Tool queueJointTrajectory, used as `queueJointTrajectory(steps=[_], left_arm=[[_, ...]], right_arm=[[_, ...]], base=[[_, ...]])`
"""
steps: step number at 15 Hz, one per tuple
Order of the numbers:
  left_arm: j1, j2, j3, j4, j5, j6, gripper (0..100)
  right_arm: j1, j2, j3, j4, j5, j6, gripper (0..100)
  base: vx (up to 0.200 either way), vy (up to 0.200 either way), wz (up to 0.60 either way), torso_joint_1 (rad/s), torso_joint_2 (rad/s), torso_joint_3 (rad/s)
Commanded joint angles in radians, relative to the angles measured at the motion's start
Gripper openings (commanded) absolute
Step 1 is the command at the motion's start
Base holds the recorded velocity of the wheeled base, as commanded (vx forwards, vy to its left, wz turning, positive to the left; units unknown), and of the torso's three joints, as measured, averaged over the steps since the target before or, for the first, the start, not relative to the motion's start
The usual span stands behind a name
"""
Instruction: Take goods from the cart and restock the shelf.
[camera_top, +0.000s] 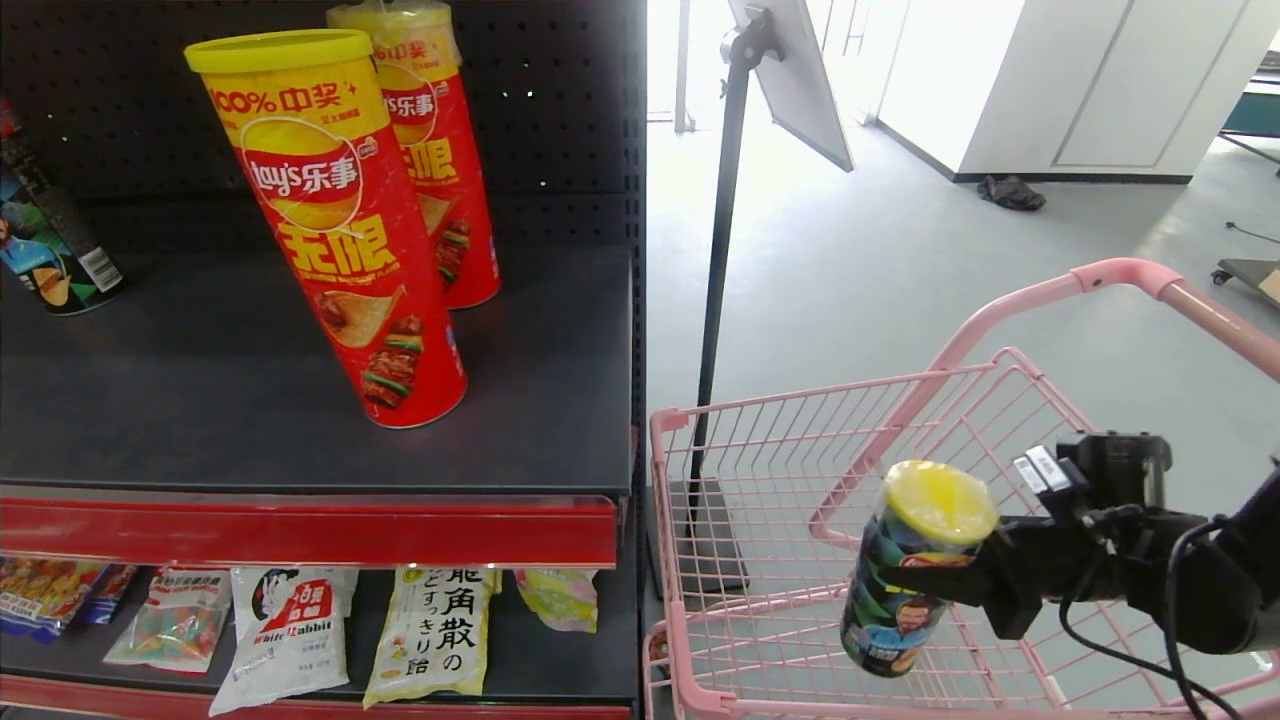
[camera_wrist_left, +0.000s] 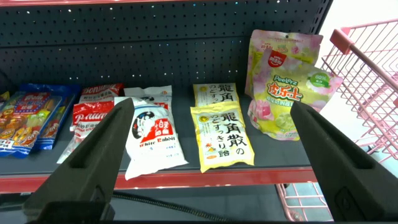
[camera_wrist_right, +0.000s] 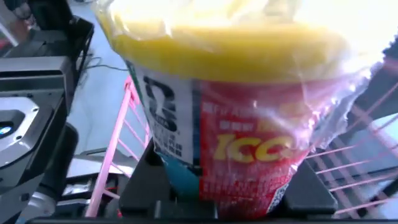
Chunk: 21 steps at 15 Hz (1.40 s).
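My right gripper (camera_top: 965, 578) is shut on a dark chip can with a yellow lid (camera_top: 905, 566), holding it upright above the pink cart (camera_top: 800, 420). The same can (camera_wrist_right: 230, 124) shows close up between the fingers. On the upper shelf (camera_top: 250, 400) stand two red chip cans with yellow lids, one in front (camera_top: 335, 220) and one behind (camera_top: 440, 150). A dark can (camera_top: 45, 250) stands at the shelf's left edge. My left gripper (camera_wrist_left: 211, 155) is open before the lower shelf, with nothing between its fingers.
Snack bags lie on the lower shelf: a white bag (camera_wrist_left: 152, 134), yellow bags (camera_wrist_left: 224, 127) and a green-pink bag (camera_wrist_left: 286, 87). A black sign stand (camera_top: 720, 250) rises between the shelf and the cart. The upper shelf has free room to the left and front.
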Motion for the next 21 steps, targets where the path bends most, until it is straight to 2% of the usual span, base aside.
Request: queueJointTrajectory(steps=[1,3,4,6,7,8,9,11,14,16,21], left_arm=[[0.0,0.0,0.0,0.0,0.0,0.0,100],[0.0,0.0,0.0,0.0,0.0,0.0,100],[0.0,0.0,0.0,0.0,0.0,0.0,100],[0.0,0.0,0.0,0.0,0.0,0.0,100],[0.0,0.0,0.0,0.0,0.0,0.0,100],[0.0,0.0,0.0,0.0,0.0,0.0,100],[0.0,0.0,0.0,0.0,0.0,0.0,100],[0.0,0.0,0.0,0.0,0.0,0.0,100],[0.0,0.0,0.0,0.0,0.0,0.0,100],[0.0,0.0,0.0,0.0,0.0,0.0,100],[0.0,0.0,0.0,0.0,0.0,0.0,100]], right_arm=[[-0.077,-0.256,0.008,0.017,-0.006,0.049,0],[-0.099,-0.294,-0.013,0.046,-0.02,0.087,0],[-0.083,-0.444,-0.122,0.091,-0.063,0.365,0],[-0.028,-0.579,-0.133,0.093,-0.13,0.606,0],[0.0,-0.613,-0.119,0.096,-0.166,0.663,0],[0.085,-0.688,-0.09,0.094,-0.272,0.759,0],[0.119,-0.72,-0.093,0.097,-0.316,0.772,0],[0.136,-0.754,-0.079,0.099,-0.321,0.773,0],[0.141,-0.766,0.047,0.091,-0.308,0.721,0],[0.136,-0.766,0.077,0.091,-0.313,0.704,0],[0.13,-0.802,0.06,0.093,-0.351,0.704,0]], base=[[0.0,0.0,0.0,0.0,0.0,0.0],[0.0,0.0,0.0,0.0,0.0,0.0],[0.0,0.0,0.0,0.0,0.0,0.0],[0.0,0.0,0.0,0.0,0.0,0.0],[0.0,0.0,0.0,0.0,0.0,0.0],[0.0,0.0,0.0,0.0,0.0,0.0],[0.0,0.0,0.0,0.0,0.0,0.0],[0.0,0.0,0.0,0.0,0.0,0.0],[0.0,0.0,0.0,0.0,0.0,0.0],[0.0,0.0,0.0,0.0,0.0,0.0],[0.0,0.0,0.0,0.0,0.0,0.0]])
